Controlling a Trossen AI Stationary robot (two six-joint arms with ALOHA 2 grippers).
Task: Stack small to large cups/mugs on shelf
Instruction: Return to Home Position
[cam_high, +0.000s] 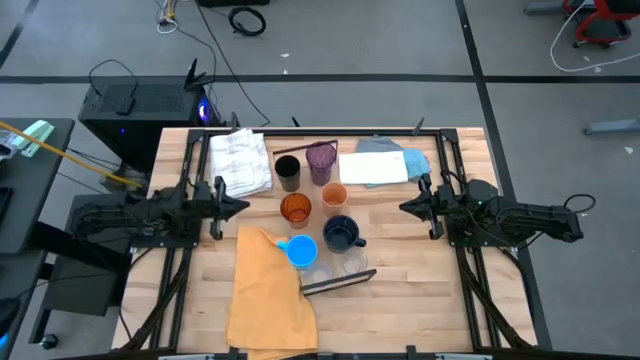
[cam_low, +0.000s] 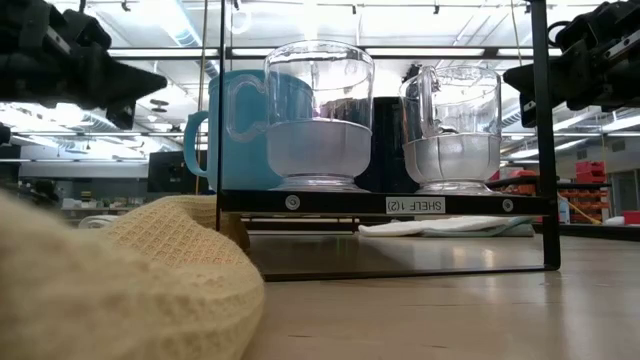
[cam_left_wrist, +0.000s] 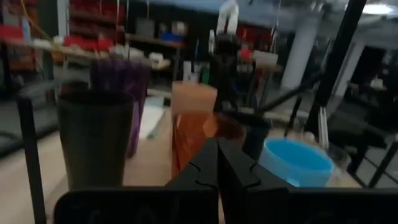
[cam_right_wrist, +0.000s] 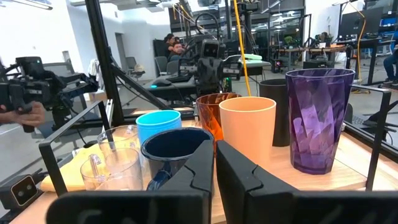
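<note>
The cups stand grouped mid-table between my two arms: black cup (cam_high: 287, 172), purple tumbler (cam_high: 321, 160), peach cup (cam_high: 334, 195), orange tumbler (cam_high: 295, 208), navy mug (cam_high: 340, 233), blue mug (cam_high: 302, 250). Two clear cups (cam_high: 347, 265) stand upright just behind the shelf's dark front edge (cam_high: 335, 283). In the low view their bases (cam_low: 320, 182) sit on the shelf (cam_low: 380, 203). My left gripper (cam_high: 243, 205) is shut and level at the table's left. My right gripper (cam_high: 403, 207) is shut and level at the right. Both stay clear of the cups.
A white folded cloth (cam_high: 243, 160) lies at the far left and a pale blue and white one (cam_high: 385, 163) at the far right. A mustard-yellow cloth (cam_high: 265, 290) covers the near left. Thin dark frame bars (cam_high: 445, 150) run along the table's sides.
</note>
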